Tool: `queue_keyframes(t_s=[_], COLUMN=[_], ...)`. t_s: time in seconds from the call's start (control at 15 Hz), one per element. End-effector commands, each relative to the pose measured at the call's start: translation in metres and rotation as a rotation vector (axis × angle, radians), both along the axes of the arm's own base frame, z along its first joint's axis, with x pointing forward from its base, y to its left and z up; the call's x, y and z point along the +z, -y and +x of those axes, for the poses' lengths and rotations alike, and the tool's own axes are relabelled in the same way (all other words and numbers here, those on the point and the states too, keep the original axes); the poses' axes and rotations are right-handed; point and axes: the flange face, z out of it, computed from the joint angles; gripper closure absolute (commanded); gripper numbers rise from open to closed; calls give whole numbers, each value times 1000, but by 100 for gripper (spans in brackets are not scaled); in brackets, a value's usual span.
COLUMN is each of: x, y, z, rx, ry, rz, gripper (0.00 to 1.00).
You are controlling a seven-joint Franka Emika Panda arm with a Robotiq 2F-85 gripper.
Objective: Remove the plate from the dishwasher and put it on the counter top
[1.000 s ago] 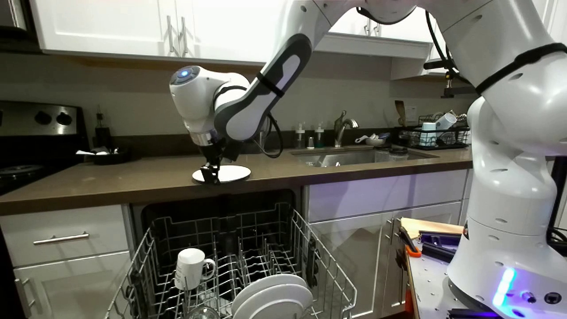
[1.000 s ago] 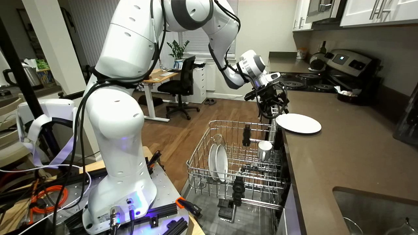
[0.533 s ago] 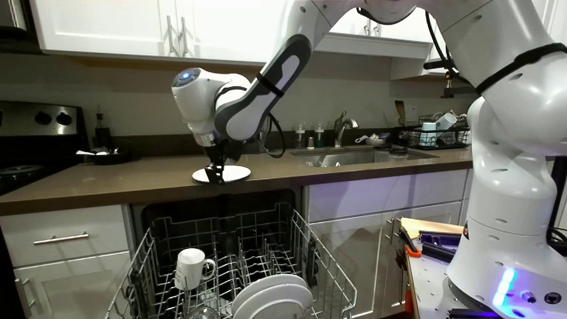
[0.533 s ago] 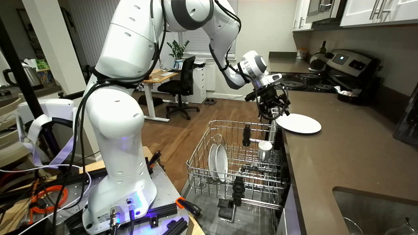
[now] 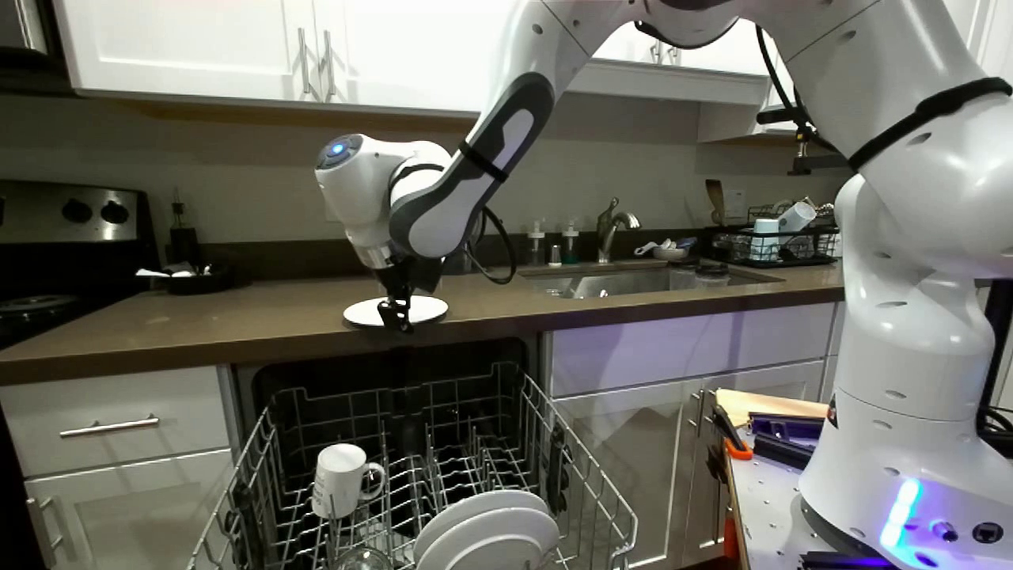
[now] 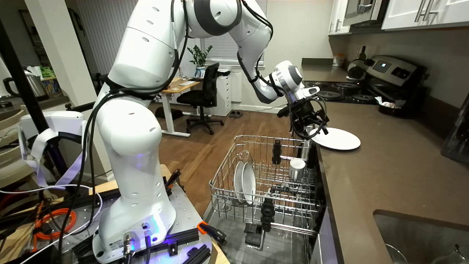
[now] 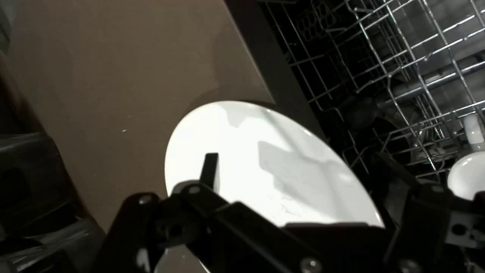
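Observation:
A round white plate (image 5: 430, 307) lies flat on the brown-grey counter top (image 5: 261, 313), close to its front edge, and shows in both exterior views. In the wrist view my gripper (image 7: 297, 156) stands wide open above that plate (image 7: 242, 148), with nothing held. One finger (image 7: 209, 168) hangs over the plate's surface; the opposite one is beyond its rim on the dishwasher side. Whether any finger touches the plate, I cannot tell. Below the counter, the dishwasher (image 5: 467, 356) has its wire rack pulled out.
Two white plates (image 6: 248, 183) stand on edge in the rack, with a white mug (image 5: 334, 479) and a clear glass (image 5: 364, 559). A sink (image 5: 601, 281) is set into the counter. A black dish (image 5: 198, 281) sits near the stove (image 6: 340, 90).
My gripper has shifted slightly to the right in an exterior view and a little lower, staying open. The plate on the counter has not moved.

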Motion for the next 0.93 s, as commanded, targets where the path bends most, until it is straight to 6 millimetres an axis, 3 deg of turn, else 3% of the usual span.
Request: queue_keyframes(t_s=[0.0,0.87], x=[-1,7], y=[5,17], z=[6,21], rx=[-24,-87], ry=[-23,7], rz=[-3,19], gripper=[0,0])
